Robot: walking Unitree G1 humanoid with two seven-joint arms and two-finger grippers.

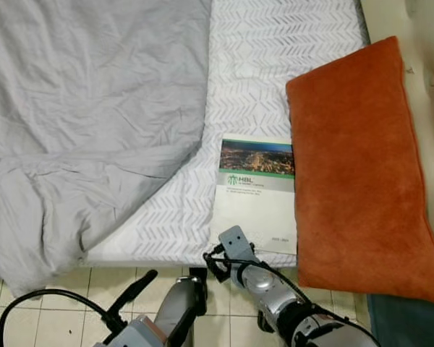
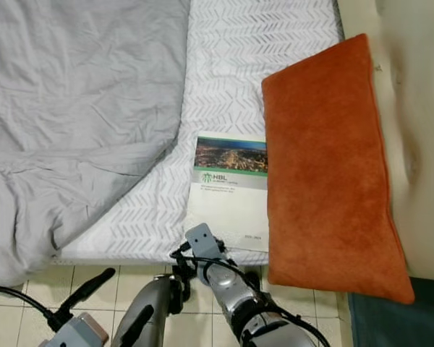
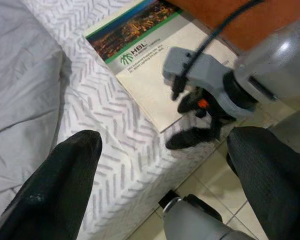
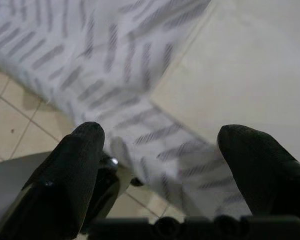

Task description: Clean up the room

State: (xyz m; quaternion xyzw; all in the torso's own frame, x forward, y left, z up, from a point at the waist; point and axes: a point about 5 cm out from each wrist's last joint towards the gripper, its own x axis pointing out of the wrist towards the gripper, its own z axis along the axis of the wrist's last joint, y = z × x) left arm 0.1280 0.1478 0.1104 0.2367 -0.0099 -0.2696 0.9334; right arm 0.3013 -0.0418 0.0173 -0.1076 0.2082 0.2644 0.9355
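A booklet (image 1: 256, 194) with a night city photo and "HBL" on its cover lies on the white patterned sheet (image 1: 275, 65), against the left side of a long orange pillow (image 1: 362, 166). My right gripper (image 1: 217, 264) is at the bed's near edge, just below the booklet's near left corner. In the right wrist view it (image 4: 160, 165) is open, with the sheet's edge and the booklet's pale cover (image 4: 250, 85) between the fingers. My left gripper (image 1: 166, 288) hangs open over the floor tiles to its left. From the left wrist it (image 3: 165, 165) looks at the booklet (image 3: 145, 65) and the right gripper.
A crumpled grey duvet (image 1: 87, 116) covers the left half of the bed and droops over its near edge. Beige floor tiles (image 1: 65, 285) run along the front. A black cable (image 1: 29, 300) loops at the lower left. A dark teal thing (image 1: 405, 318) sits at the lower right.
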